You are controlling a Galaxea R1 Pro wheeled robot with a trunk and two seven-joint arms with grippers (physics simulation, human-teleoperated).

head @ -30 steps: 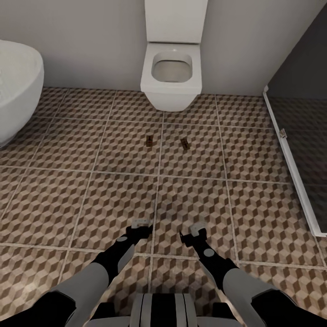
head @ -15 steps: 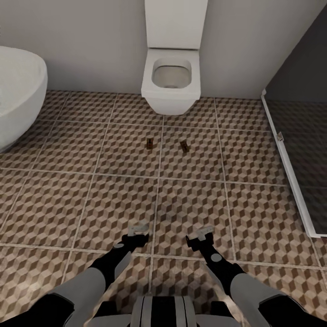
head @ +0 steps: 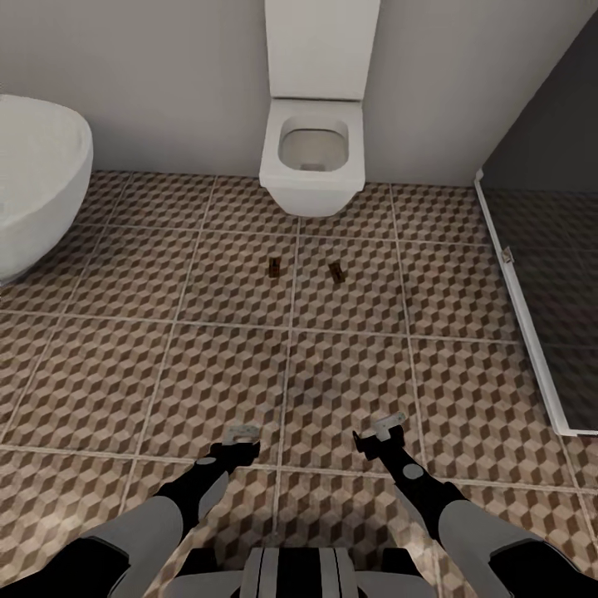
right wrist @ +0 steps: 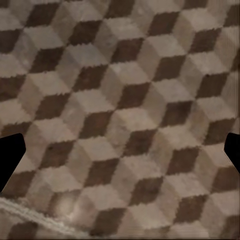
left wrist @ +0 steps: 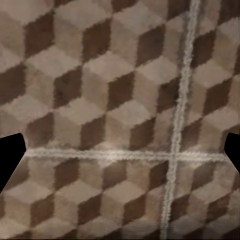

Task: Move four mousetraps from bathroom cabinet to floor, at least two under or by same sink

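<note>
Both tools hang low in the head view, the left tool point(head: 242, 434) and the right tool point(head: 389, 427), each empty with its jaws spread wide apart over the cube-patterned bathroom floor point(head: 124, 357). In each wrist view the dark fingertips point(left wrist: 10, 157) sit at opposite edges with bare tile between them. Two mousetraps point(head: 273, 266) point(head: 335, 271) lie on the floor at centre frame, well apart from the tools, just below the white toilet point(head: 313, 158). A white sink point(head: 37, 187) sits at the left edge.

Both arms moved apart; left gripper point(head: 241, 434) further left, right gripper point(head: 387, 427) further right in head view.
</note>
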